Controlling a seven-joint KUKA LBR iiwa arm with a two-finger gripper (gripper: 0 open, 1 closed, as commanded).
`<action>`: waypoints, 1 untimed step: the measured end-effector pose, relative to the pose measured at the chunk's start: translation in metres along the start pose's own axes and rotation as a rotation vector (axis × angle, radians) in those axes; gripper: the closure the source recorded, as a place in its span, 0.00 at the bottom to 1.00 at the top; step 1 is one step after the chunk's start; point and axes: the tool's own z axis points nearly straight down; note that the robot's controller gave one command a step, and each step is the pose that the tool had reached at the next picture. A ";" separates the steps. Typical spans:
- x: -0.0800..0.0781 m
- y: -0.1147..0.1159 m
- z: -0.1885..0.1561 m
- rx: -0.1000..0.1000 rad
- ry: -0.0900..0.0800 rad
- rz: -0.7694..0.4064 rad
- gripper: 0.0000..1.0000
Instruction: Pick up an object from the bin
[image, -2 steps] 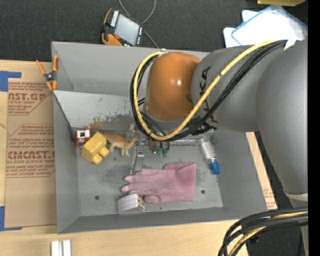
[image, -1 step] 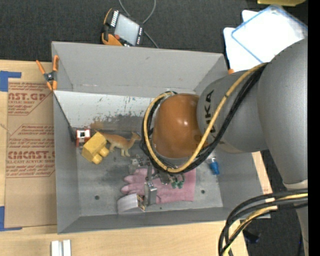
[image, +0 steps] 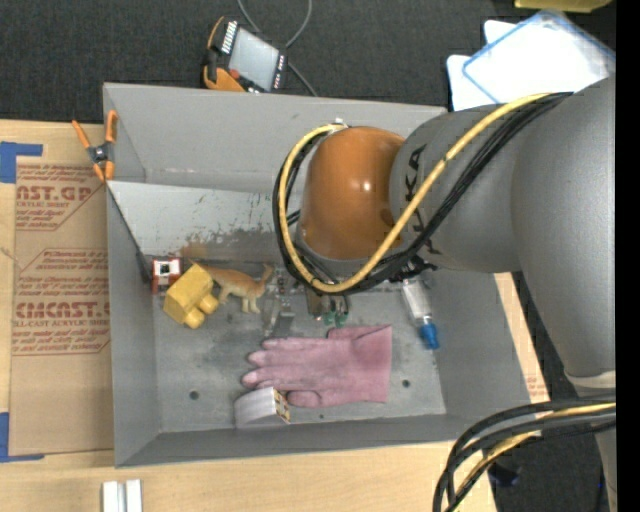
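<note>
Pink glove (image: 335, 368): lies flat on the floor of the bin (image: 200, 210), toward its near side, with the cuff to the right.
Tool (image: 282, 308): low in the bin under the orange cover (image: 350, 200), just beyond the glove's upper edge and beside a brown toy animal (image: 238, 284). I cannot tell whether it is released or clenched.
Neighbours: a yellow block (image: 190, 296) sits left of the animal, a white roll (image: 258, 406) just beside the glove's near edge, and a blue-tipped tube (image: 422, 318) well to the right.
Step, as I judge it: settling on a grasp.
How I'd do it well: commit to one thing. For the glove, I'd pinch a raised fold rather than flat cloth, and keep clear of the animal so it isn't nudged.
</note>
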 end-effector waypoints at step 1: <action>0.000 0.000 0.000 0.000 0.000 0.000 1.00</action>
